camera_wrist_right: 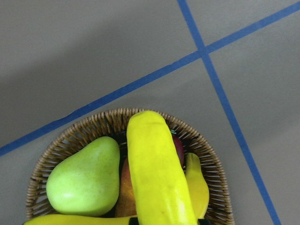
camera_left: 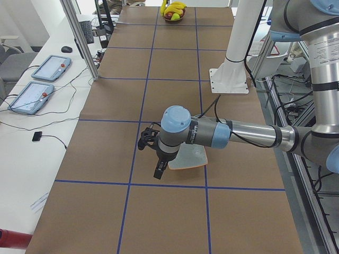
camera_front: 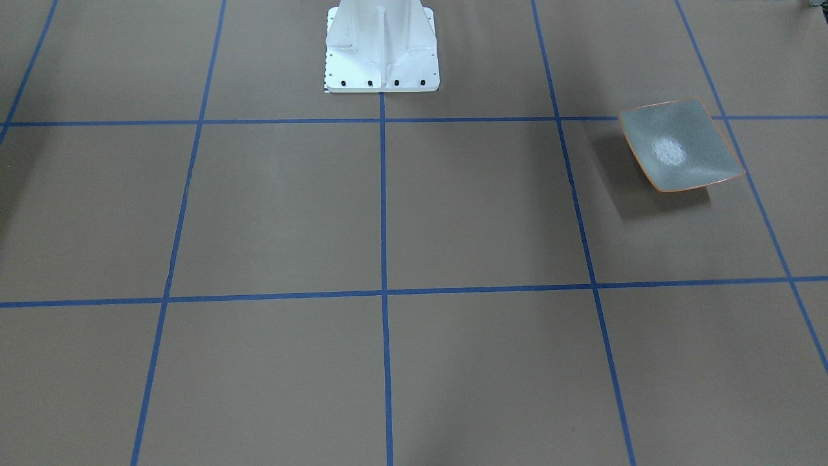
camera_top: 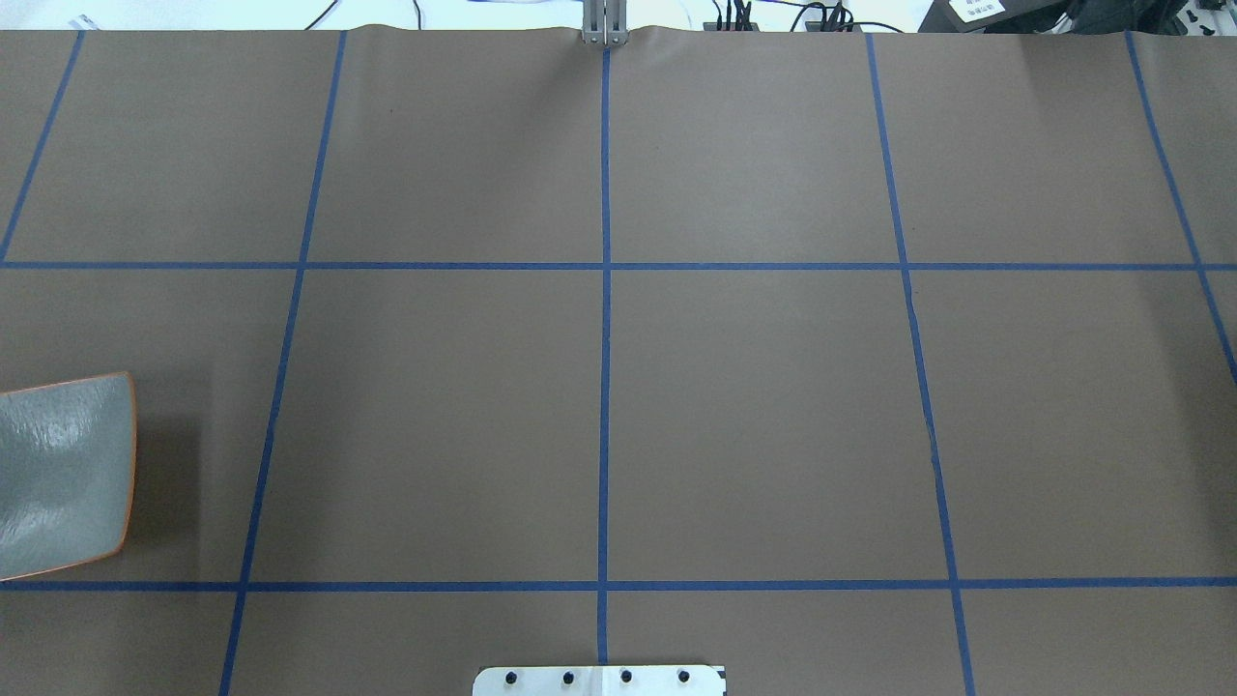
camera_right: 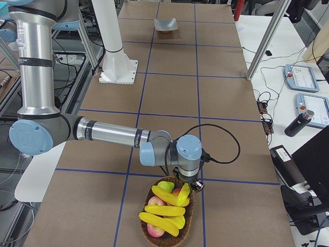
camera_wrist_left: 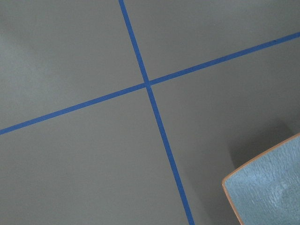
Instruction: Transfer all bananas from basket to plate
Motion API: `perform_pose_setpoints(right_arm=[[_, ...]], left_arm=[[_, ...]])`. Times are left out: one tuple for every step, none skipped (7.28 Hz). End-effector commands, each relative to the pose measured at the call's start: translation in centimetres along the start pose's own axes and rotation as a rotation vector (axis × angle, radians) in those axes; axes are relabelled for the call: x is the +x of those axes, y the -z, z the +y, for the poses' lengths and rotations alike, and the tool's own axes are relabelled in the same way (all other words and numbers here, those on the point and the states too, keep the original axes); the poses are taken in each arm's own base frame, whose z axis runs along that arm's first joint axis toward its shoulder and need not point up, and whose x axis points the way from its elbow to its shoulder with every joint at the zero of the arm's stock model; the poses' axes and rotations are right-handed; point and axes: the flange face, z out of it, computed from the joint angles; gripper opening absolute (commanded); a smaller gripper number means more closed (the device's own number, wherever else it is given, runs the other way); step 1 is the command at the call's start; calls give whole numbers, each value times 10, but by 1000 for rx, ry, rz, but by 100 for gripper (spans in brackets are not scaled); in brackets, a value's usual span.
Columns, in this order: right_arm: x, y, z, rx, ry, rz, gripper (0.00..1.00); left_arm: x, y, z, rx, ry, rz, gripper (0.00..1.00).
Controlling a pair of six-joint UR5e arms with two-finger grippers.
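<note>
reaching with the right gripper (camera_right: 188, 186) to the basket (camera_wrist_right: 89, 123) at the table's right end, at one banana (camera_wrist_right: 157, 168) tilted up among the bananas (camera_right: 165, 210), likely to lift it; it is part open, likely closed on the banana. parking the left gripper (camera_left: 158, 173) beside the bare plate (camera_front: 679, 145), far left, likely awaiting drops; cannot tell that one's opening.

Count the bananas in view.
4 bananas in the wicker basket: one raised under the right gripper, one beside it, one across the middle, one nearest the camera. Others may be hidden.

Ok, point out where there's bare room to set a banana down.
The plate is bare; the table squares between it and the white robot base are free. The wicker basket is crowded with bananas and a green pear.
</note>
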Motion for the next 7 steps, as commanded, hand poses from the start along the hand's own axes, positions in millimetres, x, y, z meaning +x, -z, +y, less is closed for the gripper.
perform_pose_setpoints(right_arm=[[17, 26, -40, 47, -237, 36, 0], [25, 39, -60, 75, -358, 51, 0], [23, 51, -81, 102, -467, 53, 0], [12, 67, -118, 142, -562, 54, 0], [-13, 75, -158, 173, -650, 32, 0], [-48, 84, -206, 209, -726, 2, 0], [-79, 97, -257, 247, -813, -40, 0]], left_arm=[[5, 10, -19, 72, -69, -22, 100], [8, 15, -25, 126, -119, -34, 100], [14, 23, -39, 170, -161, -43, 100], [16, 27, -45, 181, -173, -42, 100], [21, 33, -53, 196, -184, -44, 100], [27, 41, -64, 221, -119, -37, 100], [36, 47, -80, 258, -21, -15, 100]])
